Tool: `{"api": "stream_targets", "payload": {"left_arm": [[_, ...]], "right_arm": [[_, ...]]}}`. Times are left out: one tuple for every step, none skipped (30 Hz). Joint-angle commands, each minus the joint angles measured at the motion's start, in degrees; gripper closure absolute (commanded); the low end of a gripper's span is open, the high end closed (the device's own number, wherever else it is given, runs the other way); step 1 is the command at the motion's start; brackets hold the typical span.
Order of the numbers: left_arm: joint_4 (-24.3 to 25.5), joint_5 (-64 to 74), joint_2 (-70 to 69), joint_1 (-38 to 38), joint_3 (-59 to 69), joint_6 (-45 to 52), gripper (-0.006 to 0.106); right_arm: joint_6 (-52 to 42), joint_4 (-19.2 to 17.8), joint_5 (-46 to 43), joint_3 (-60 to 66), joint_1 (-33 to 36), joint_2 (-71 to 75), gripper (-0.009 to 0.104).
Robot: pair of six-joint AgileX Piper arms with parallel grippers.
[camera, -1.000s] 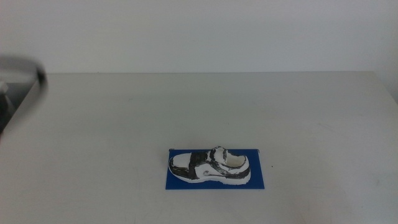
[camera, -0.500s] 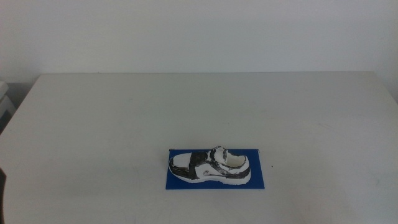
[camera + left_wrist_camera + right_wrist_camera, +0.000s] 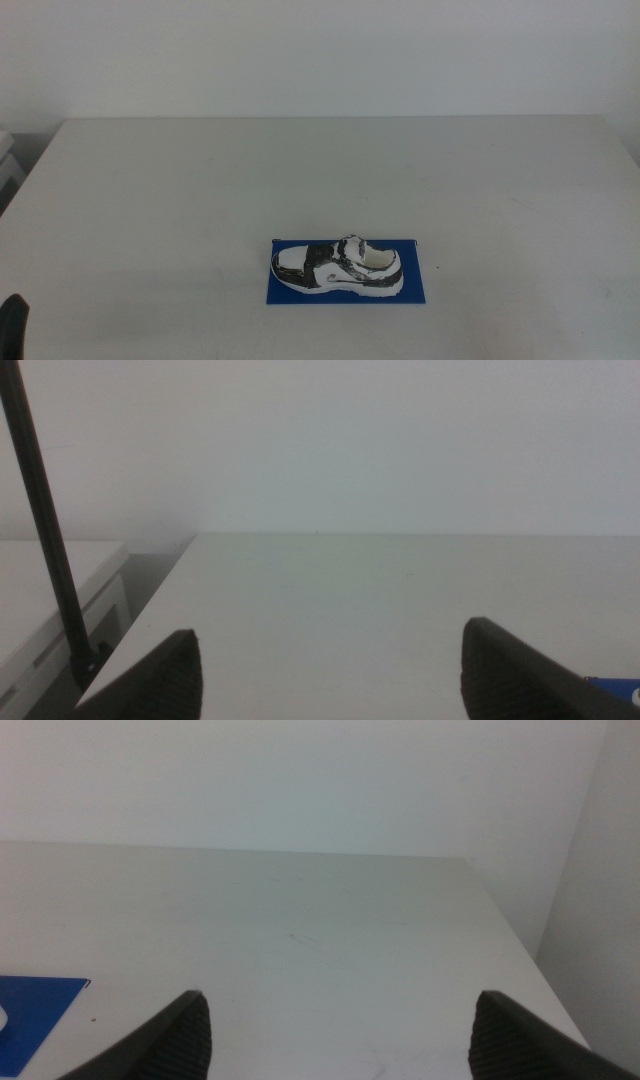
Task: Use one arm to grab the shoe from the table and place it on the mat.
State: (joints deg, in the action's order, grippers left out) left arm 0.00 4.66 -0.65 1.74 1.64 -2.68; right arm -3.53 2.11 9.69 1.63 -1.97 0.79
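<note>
My left hand, its two fingers wide apart and empty, has pulled back to the near left edge of the off-white surface, and my right hand waits open too, because the small white shoe with black scribbles now lies on the flat blue mat, so the job looks done.

- Back wall: plain white, no marks, runs the full width behind the far edge of the tabletop.
- Light: even, diffuse, no hard shadows on the wall.
- White furniture piece at the far left, lower than the tabletop; left wrist view shows it as a white cabinet-like unit with a horizontal seam.
- Thin dark pole stands upright beside that unit.
- Right wrist view: second white wall meets the back wall at a corner.
</note>
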Motion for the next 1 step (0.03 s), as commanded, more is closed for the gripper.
{"api": "stream_targets", "payload": {"left_arm": [[-0.74, -4.26, -1.60, 0.10, 0.15, -0.25, 0.015]], "right_arm": [[-0.72, -0.49, -4.54, -0.54, -0.27, 1.21, 0.029]]}}
